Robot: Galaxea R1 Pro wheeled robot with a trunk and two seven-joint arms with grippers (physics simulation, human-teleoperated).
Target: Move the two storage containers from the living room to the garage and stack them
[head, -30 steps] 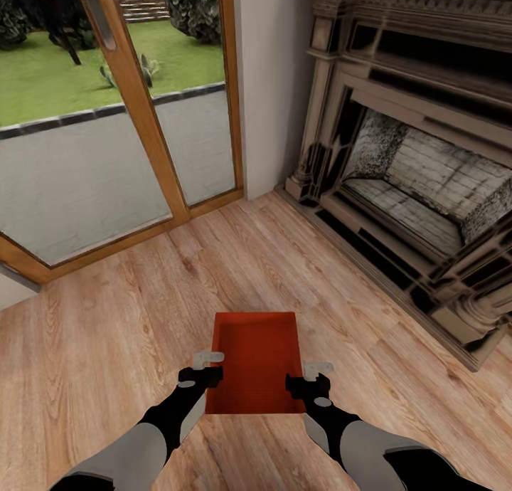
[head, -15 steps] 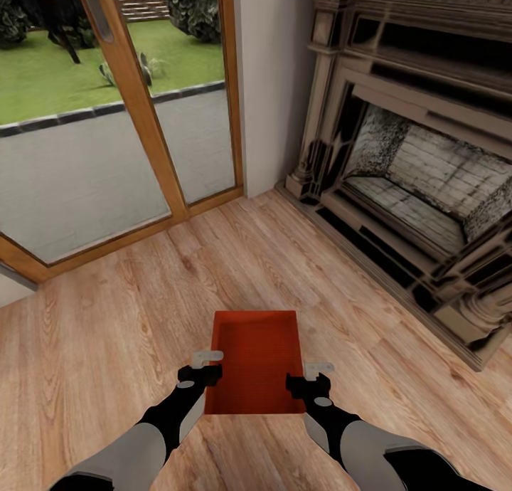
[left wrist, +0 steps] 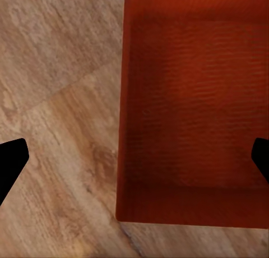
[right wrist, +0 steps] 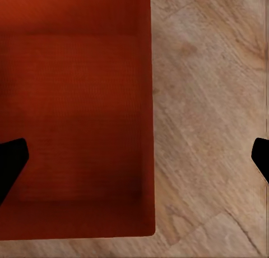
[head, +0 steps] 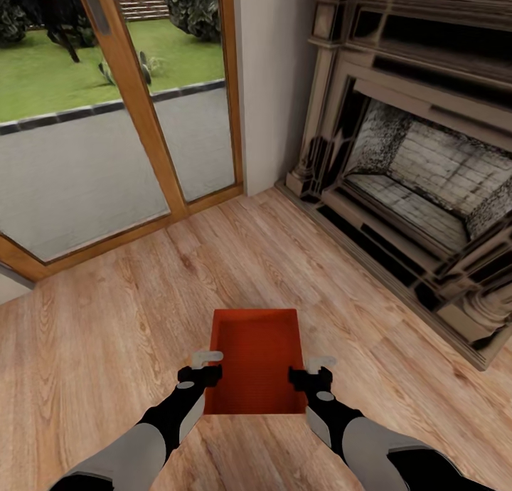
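Head view showed the right gripper (head: 318, 372) had edged outward at the bin (head: 256, 359) at six o'clock; both it and the left gripper (head: 201, 368) were wide open, straddling its side walls, grasp pending.

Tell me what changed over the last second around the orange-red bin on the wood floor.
Little changed. The right gripper edged slightly outward at the orange-red rectangular bin's wall. The view drifted a bit, so the fireplace and glass door shifted in frame. The left gripper stayed beside the bin's other wall, both grippers open, astride the walls, and the bin remains on the wood plank floor.
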